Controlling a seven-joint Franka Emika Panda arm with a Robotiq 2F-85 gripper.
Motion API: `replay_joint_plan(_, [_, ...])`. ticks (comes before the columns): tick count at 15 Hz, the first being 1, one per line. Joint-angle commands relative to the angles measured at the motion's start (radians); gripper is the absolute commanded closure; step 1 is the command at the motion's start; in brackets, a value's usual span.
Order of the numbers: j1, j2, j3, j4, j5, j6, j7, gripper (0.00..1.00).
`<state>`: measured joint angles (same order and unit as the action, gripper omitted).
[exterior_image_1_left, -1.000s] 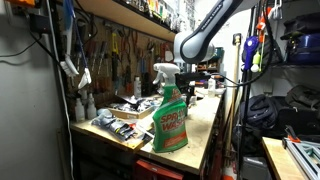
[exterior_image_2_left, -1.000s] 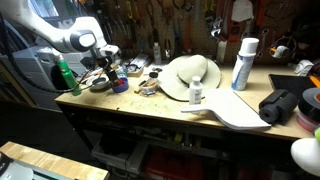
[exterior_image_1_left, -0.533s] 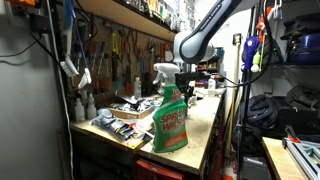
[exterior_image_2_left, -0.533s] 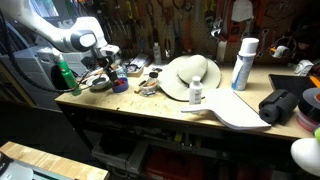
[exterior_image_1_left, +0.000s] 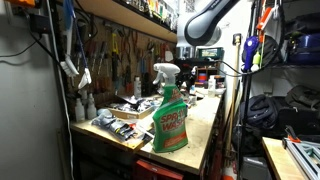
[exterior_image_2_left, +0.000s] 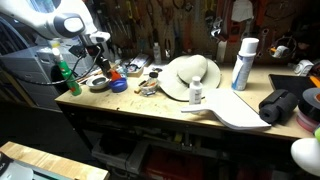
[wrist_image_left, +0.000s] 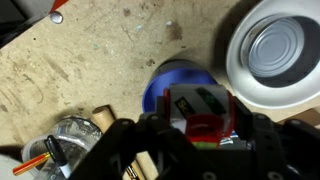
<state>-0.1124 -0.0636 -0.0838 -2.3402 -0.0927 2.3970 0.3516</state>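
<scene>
In the wrist view my gripper is shut on a small red-and-white container with a green-marked label, held above the wooden bench. Straight below it lies a blue round dish, and a grey-white bowl sits beside that. In both exterior views the gripper hangs raised above the bench end. The blue dish and the bowl lie under it on the bench.
A green spray bottle stands at the bench corner. A straw hat, a small white bottle, a blue-white spray can and a white dustpan lie further along. A jar with pens stands nearby. Tools hang on the back wall.
The arm has risen from low over the bench to well above it, with the small container in the gripper. The dish and bowl stayed in place.
</scene>
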Motion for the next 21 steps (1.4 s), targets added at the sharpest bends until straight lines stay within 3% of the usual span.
replay_joint_plan(1, [0.027,-0.135,0.016,-0.110,0.047,0.057,-0.147,0.62])
replay_joint_plan(10, [0.108,-0.112,0.057,-0.158,0.141,0.126,-0.318,0.62])
replay_joint_plan(21, [0.124,-0.028,0.086,-0.169,0.132,0.291,-0.308,0.62])
